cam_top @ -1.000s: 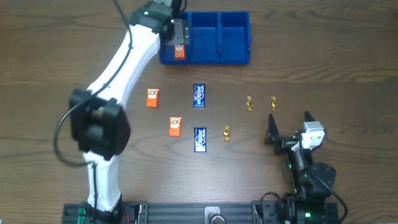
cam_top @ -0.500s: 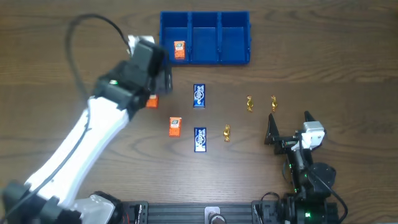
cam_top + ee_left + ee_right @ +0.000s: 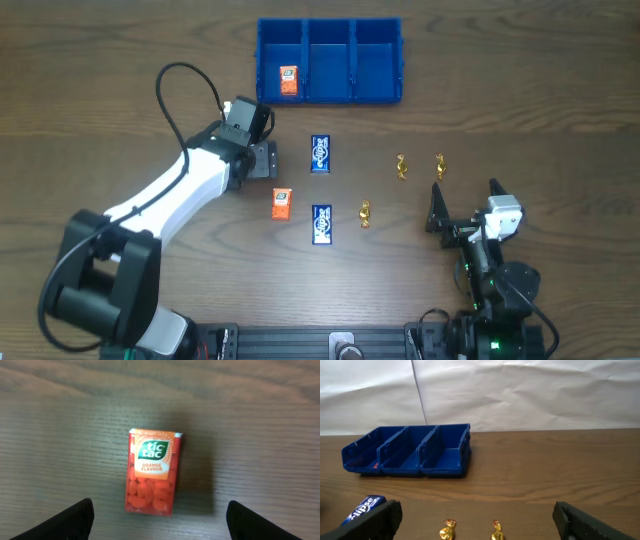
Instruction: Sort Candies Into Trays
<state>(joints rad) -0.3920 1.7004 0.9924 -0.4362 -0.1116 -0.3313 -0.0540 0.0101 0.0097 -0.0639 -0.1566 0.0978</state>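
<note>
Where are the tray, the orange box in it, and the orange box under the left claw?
Tray (image 3: 330, 97): top view, near wall.
Orange box in tray (image 3: 288, 81): top view, its middle.
Orange box (image 3: 151, 479) under left claw (image 3: 159, 510): left wrist view, its middle.
</note>
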